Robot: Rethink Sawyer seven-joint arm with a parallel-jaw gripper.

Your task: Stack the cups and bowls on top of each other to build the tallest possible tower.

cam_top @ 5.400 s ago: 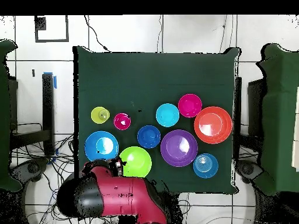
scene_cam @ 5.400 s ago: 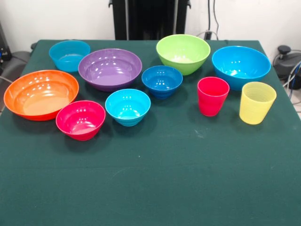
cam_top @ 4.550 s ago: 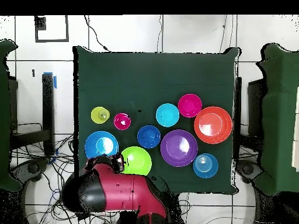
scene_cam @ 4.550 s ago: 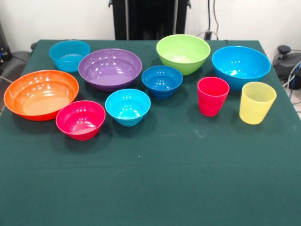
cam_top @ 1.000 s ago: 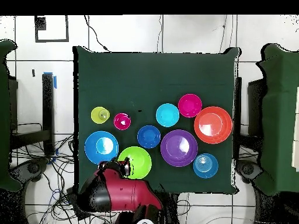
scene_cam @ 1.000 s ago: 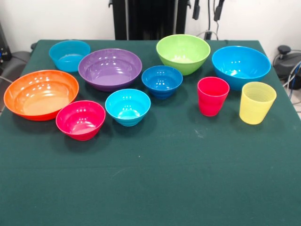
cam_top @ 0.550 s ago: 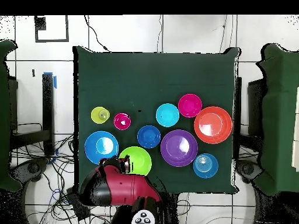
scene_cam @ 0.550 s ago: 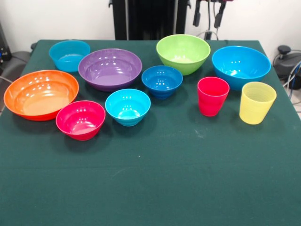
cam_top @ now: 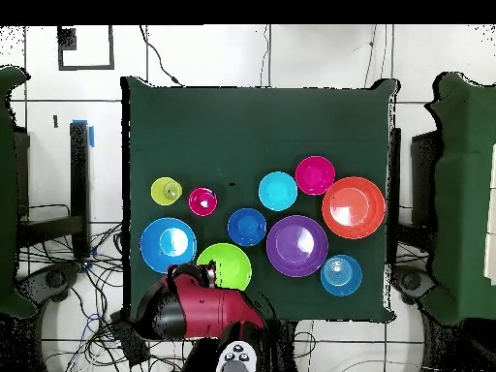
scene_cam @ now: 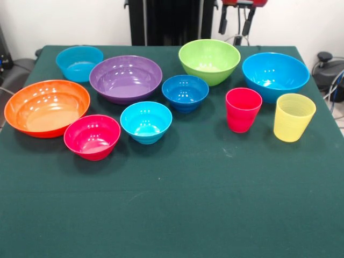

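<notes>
Eight bowls and two cups sit separately on the green counter point(scene_cam: 177, 204), none stacked: orange bowl point(scene_cam: 47, 107) far left, purple bowl point(scene_cam: 126, 78) and lime green bowl point(scene_cam: 209, 61) toward the far side, red cup point(scene_cam: 243, 109) and yellow cup point(scene_cam: 293, 116) side by side at right. Gripper point(scene_cam: 236, 20) hangs at the far edge, above and between the lime green bowl and the big blue bowl point(scene_cam: 275, 75); its fingers point(scene_cam: 223, 21) are spread apart, grasping nothing.
</notes>
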